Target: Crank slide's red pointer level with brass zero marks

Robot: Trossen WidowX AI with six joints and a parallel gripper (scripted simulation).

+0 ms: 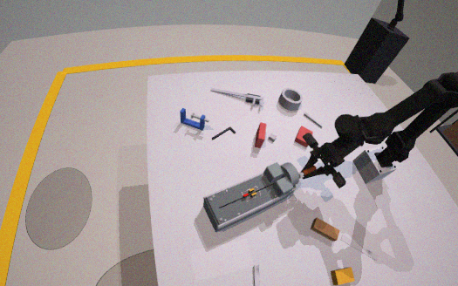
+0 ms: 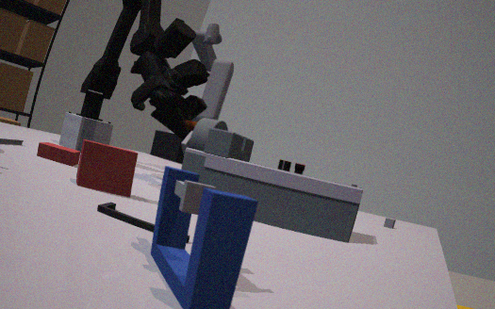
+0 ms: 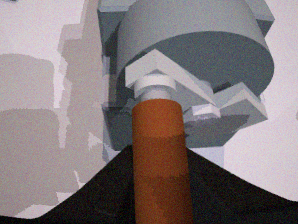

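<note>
The grey machine (image 1: 232, 211) (image 2: 303, 207) lies on the table, with a slot along its top. The slide's red pointer (image 1: 245, 195) sits beside the two brass marks (image 1: 250, 190) (image 1: 254, 194), slightly off them toward the machine's far left end. Their exact gap is too small to tell. The crank's orange handle (image 1: 310, 170) (image 2: 189, 124) (image 3: 160, 165) sticks out from the round hub (image 3: 200, 55) at the machine's right end. My gripper (image 1: 306, 173) (image 3: 153, 155) is shut on the handle, with a dark finger on each side in the wrist view. The fingertips are partly hidden behind the handle.
A blue clamp (image 1: 193, 123) (image 2: 222, 245), a black hex key (image 1: 222, 133), red blocks (image 1: 260, 135) (image 1: 304, 136), a caliper (image 1: 236, 94) and a grey ring (image 1: 290, 99) lie behind the machine. A brown block (image 1: 324, 229) and a yellow block (image 1: 343, 275) lie in front.
</note>
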